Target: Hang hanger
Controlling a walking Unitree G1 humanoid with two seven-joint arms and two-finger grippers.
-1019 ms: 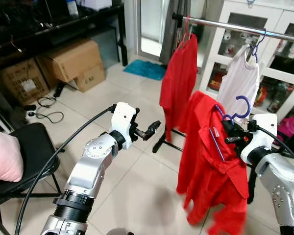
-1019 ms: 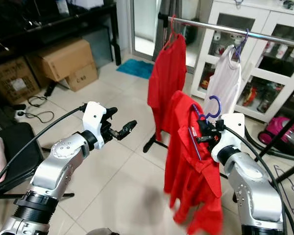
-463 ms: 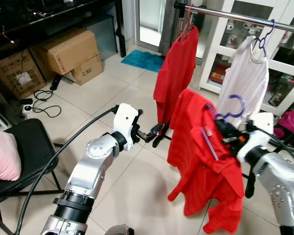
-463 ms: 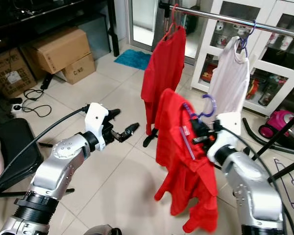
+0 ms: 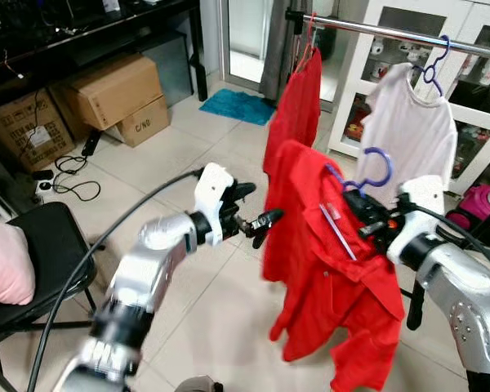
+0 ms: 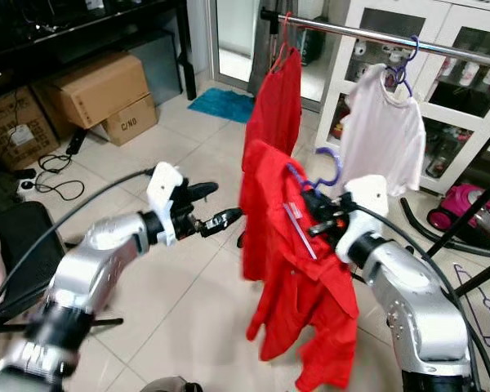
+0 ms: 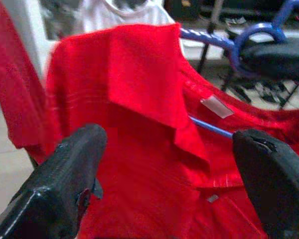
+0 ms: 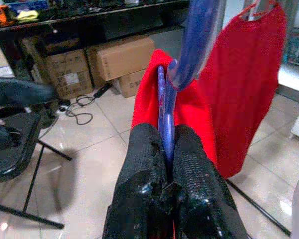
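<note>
The right hand (image 5: 367, 222), at the centre right of the head view, is clenched on the neck of a blue hanger (image 5: 374, 173) that carries a red shirt (image 5: 331, 278); gripping it just under the hook leaves the hook free to catch a bar. The shirt hangs from it toward the floor, in the middle of the frame and below the clothes rail (image 5: 392, 31) that crosses the upper right. On that rail a second red garment (image 5: 298, 102) and a white shirt (image 5: 408, 126) already hang, with a gap between them. The left hand (image 5: 260, 224) hovers near the shirt's left edge with its fingers spread and empty, probably ready to steady the cloth.
</note>
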